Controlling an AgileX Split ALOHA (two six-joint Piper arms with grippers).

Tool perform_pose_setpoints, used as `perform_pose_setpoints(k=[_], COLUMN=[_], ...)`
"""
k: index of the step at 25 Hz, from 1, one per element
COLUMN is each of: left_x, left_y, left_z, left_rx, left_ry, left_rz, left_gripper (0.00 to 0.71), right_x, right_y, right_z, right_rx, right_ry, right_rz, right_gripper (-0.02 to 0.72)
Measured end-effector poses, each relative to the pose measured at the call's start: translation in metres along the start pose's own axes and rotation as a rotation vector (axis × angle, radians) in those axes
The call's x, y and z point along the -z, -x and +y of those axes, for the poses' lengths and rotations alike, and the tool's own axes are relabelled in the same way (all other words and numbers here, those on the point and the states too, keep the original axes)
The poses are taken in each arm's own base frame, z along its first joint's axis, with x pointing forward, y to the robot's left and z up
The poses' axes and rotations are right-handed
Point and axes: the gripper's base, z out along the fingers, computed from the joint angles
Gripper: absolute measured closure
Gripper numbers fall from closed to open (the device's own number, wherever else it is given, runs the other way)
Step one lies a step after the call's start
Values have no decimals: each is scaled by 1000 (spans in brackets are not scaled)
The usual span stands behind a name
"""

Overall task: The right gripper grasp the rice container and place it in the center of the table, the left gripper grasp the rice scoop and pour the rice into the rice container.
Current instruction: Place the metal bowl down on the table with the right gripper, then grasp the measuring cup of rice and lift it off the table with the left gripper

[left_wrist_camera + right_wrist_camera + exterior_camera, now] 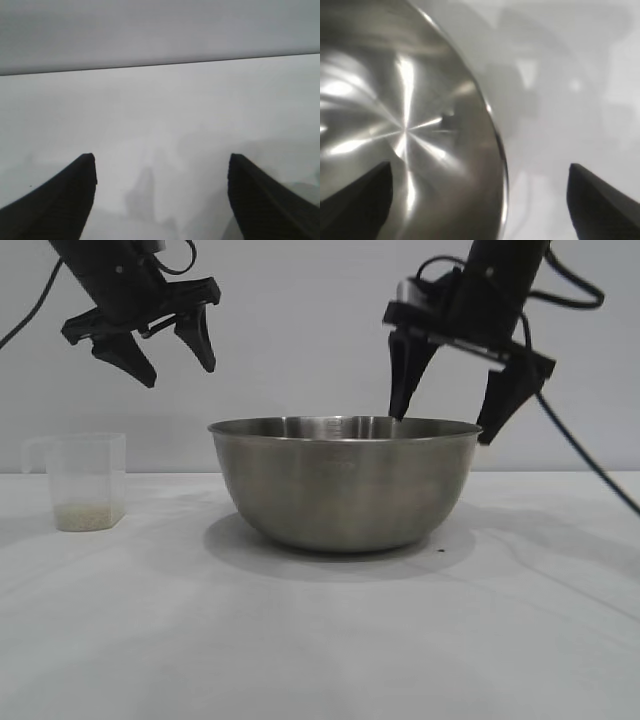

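Counter [320, 640]: you have plain white surface filling the lower half of the frame, nearest the camera.
Rice container [345, 480]: you see it upright at the centre of the frame, mouth facing up, resting on the counter; being round, it has no long axis to speak of.
Rice scoop [86, 480]: standing upright at the left edge of the frame, open end up, its handle pointing toward the left edge; it is well apart from the rice container.
Rice [88, 515]: a thin pale layer in the bottom of the scoop.
Right gripper [458, 405]: upper right of the frame, jaws spread wide and empty, straddling the container's right rim, one finger over the inside, the other outside; whether it touches the rim, you cannot tell.
Left gripper [172, 355]: upper left of the frame, jaws open and empty, hanging in the air between scoop and container, above both.
In the way: nothing stands between scoop and container.
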Motion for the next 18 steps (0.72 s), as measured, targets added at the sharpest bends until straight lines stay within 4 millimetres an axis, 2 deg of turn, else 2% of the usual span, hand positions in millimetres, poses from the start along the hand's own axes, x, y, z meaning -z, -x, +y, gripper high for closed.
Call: perform_pose_setpoints(k=[8, 9, 14, 18], left_x=[0, 0, 0, 0], left_y=[0, 0, -1, -1], left_z=[0, 0, 1, 1], left_rx=[-7, -9, -18, -24], left_ry=[2, 3, 6, 8], left_rz=[3, 4, 6, 7], left_gripper=[218, 218, 218, 218], right_x=[38, 43, 56, 59], right_y=[-13, -18, -62, -101], right_z=[-40, -46, -69, -68], right_rx=[-149, -170, -263, -297], right_ry=[-56, -63, -82, -85], right_rz=[-59, -59, -1, 67], right_gripper=[87, 128, 132, 132])
